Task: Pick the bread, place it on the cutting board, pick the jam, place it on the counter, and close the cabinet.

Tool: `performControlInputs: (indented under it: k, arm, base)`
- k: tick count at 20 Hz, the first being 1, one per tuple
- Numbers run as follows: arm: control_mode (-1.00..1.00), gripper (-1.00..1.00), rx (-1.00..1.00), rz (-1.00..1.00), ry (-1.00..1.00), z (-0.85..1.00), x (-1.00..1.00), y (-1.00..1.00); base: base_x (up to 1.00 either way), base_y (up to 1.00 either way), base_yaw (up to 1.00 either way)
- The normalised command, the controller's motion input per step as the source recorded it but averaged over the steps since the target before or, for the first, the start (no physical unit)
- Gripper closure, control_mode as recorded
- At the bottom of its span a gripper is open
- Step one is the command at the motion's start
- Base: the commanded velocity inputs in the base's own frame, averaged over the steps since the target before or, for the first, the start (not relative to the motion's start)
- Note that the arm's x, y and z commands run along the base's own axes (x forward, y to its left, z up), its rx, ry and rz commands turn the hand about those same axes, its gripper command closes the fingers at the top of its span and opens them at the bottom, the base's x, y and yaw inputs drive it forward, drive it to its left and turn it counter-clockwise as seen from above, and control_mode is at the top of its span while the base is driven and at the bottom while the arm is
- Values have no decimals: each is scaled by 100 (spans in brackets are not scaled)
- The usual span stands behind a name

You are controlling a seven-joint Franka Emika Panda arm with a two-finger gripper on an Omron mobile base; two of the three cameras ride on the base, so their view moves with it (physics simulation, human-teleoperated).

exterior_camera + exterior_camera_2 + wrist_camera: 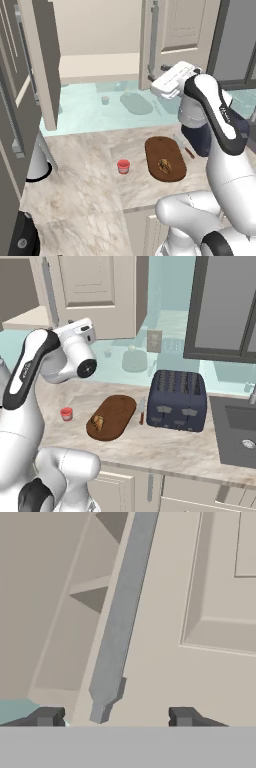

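The bread point(164, 165) lies on the cutting board point(159, 151), toward the board's near end; in the right base view the bread point(97, 421) sits at the left part of the board point(117, 412). The board rests flat on the counter point(90, 185), around the middle of its depth. The jam point(123, 166) stands upright on the counter just left of the board, apart from it — not touching.

The cabinet point(180, 25) above the counter stands open: both doors are swung out and the cream shelf point(100, 66) inside is exposed. The gripper point(115, 717) is raised at the lower part of the right door, beside the vertical metal handle point(120, 622). In the hand view the fingers are spread wide with nothing between them; the handle's lower end sits between the two tips, nearer the left one. Contact with the door cannot be determined.

To the right of the board, a knife point(142, 410) lies on the counter, then a dark navy toaster point(177, 398). A sink point(240, 431) occupies the counter's right end.
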Motion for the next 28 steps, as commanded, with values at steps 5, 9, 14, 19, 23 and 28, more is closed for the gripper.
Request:
performControlInputs:
  k: [5, 9, 14, 19, 23, 28]
  arm:
    - [-100, -100, 0, -21, -1, 0, 43, 25]
    - [-100, -100, 0, -20, -2, 0, 41, 22]
    - [-100, -100, 0, -17, -1, 0, 41, 12]
    - [-100, -100, 0, -15, 0, 0, 45, 8]
    - [-100, -100, 0, -12, 0, 0, 42, 3]
    - [-100, -100, 0, -4, 0, 3, 1, 0]
  base:
    - [0, 0, 0]
    - [0, 0, 0]
    - [0, 0, 0]
    - [0, 0, 0]
    - [0, 0, 0]
    - [0, 0, 0]
